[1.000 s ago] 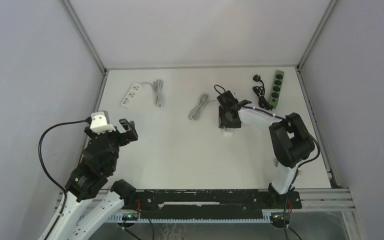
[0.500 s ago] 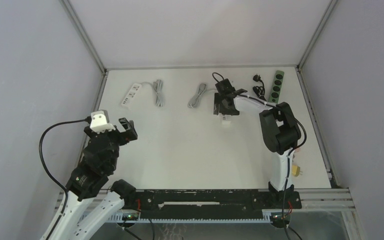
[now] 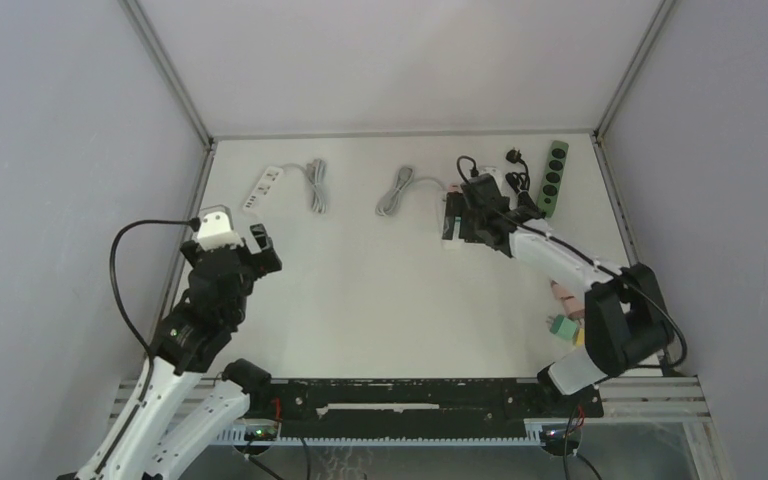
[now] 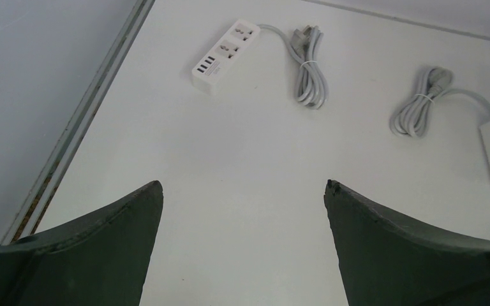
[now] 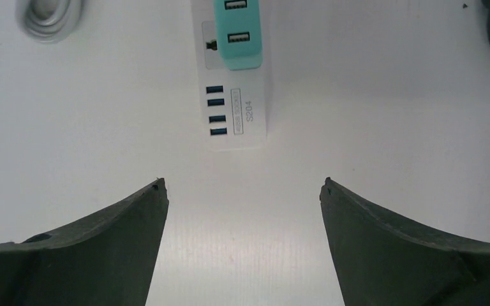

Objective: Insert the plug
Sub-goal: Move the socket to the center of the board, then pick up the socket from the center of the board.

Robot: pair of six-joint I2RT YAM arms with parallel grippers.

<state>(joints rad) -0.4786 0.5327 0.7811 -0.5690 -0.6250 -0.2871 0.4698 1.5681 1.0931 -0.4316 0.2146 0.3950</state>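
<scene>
Right pincer (image 5: 242, 183) spread wide — beside flat white strip (image 5: 237, 118), boxy teal plug (image 5: 237, 35) seated

teal plug (image 5: 237, 35), white power strip (image 5: 237, 121), blue USB ports (image 5: 215, 110). far socket strip (image 3: 554, 178) green, its cord (image 3: 516, 182) black. coiled cable (image 3: 396, 192) grey, tabletop (image 3: 380, 290) white.

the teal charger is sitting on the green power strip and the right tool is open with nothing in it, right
Not the green one. The teal charger sits on the white power strip, as the right wrist view shows; the green power strip lies apart in the top view. The right tool is open with nothing in it.
</scene>
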